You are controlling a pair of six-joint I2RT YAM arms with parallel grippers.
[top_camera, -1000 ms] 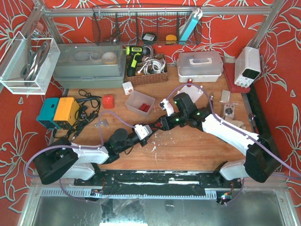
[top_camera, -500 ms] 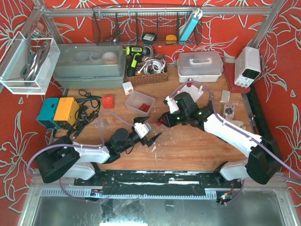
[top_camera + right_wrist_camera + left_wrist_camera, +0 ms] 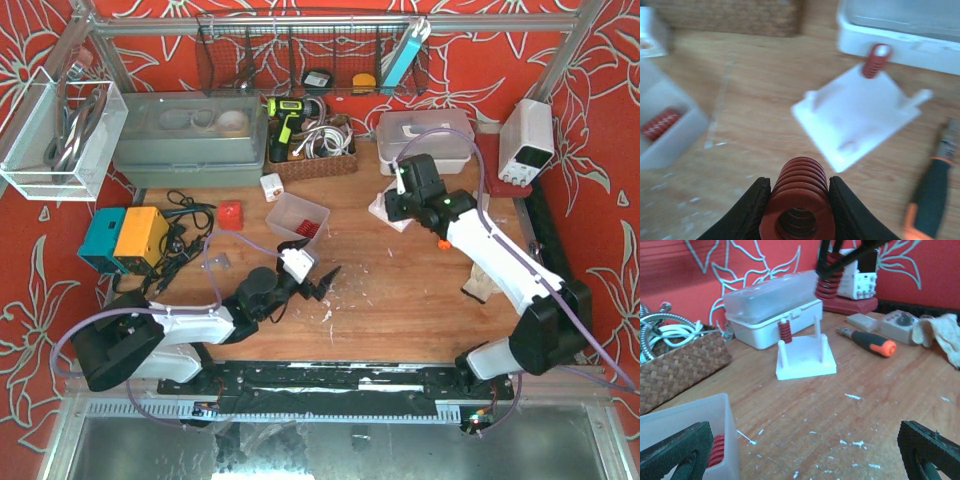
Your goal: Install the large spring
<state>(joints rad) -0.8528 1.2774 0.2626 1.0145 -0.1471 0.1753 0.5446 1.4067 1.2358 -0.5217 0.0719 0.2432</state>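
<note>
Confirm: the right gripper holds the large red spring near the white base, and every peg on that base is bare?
Not quite. The right gripper holds the large red spring near the white base, but one peg already carries a small red spring, as the left wrist view shows.

The wooden surface is scuffed and dotted with white flecks. A white peg base sits flat towards its far edge, with a small red spring on one peg. Just behind it is a white lidded box, and a wicker basket stands left of that box. An orange-handled screwdriver lies right of the base, near a crumpled rag. A clear bin holds red springs.
</note>
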